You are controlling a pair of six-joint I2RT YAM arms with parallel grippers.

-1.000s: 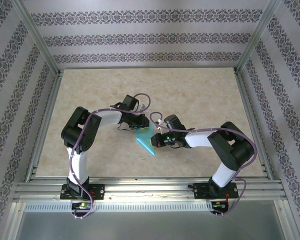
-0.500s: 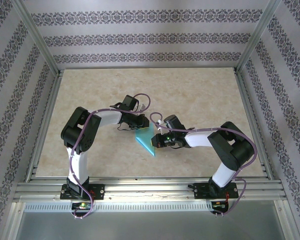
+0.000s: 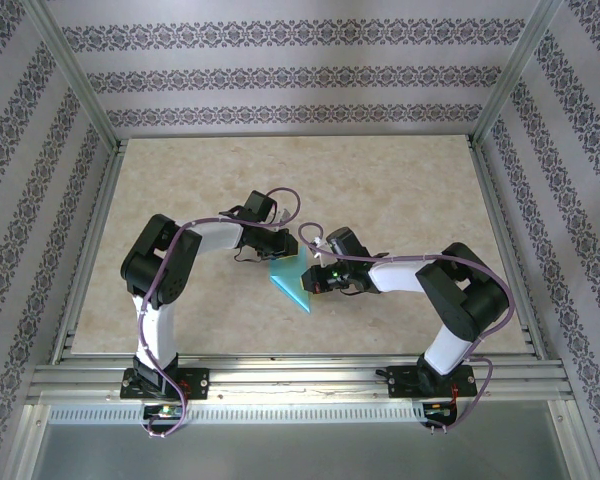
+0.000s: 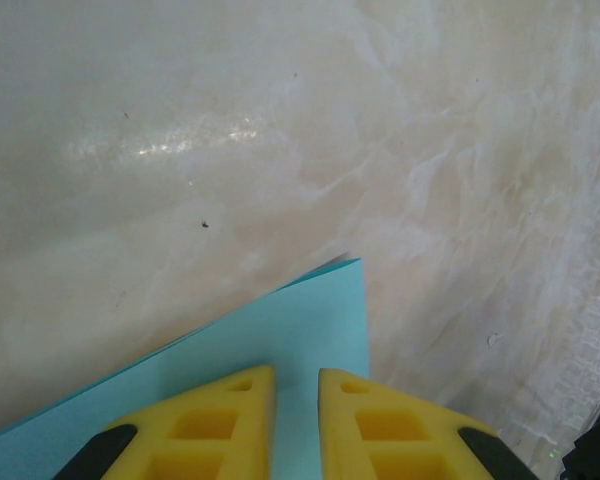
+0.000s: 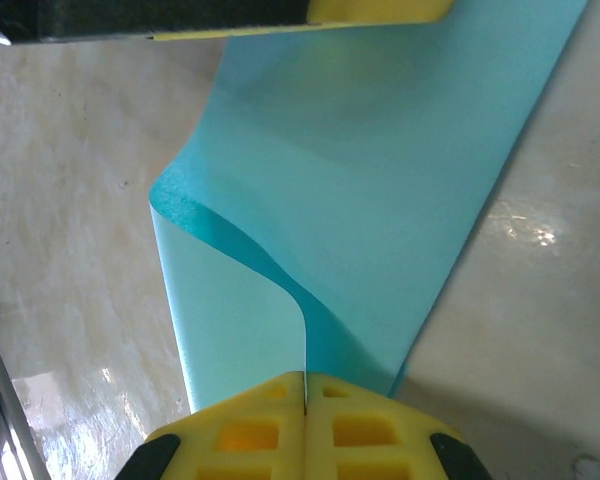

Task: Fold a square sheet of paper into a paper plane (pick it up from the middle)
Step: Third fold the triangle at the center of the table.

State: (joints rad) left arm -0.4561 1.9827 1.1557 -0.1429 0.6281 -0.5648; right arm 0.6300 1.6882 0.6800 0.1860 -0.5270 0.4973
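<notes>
Paper sheet [image 3: 292, 285], thin, smooth and turquoise, lies near the middle of the glossy, marbled beige bench [image 3: 400, 190] as a creased, pointed shape, with one flap curling up in a soft bend. The right hand [image 5: 305, 392] pinches that lifted edge, its yellow moulded pads pressed together. The left hand [image 4: 296, 378] sits over the sheet's far corner, pads a narrow slit apart.

square sheet of paper [image 3: 291, 284] on table [image 3: 400, 190] | left tool [image 4: 295, 405] behind | right tool [image 5: 305, 400] probably right
</notes>
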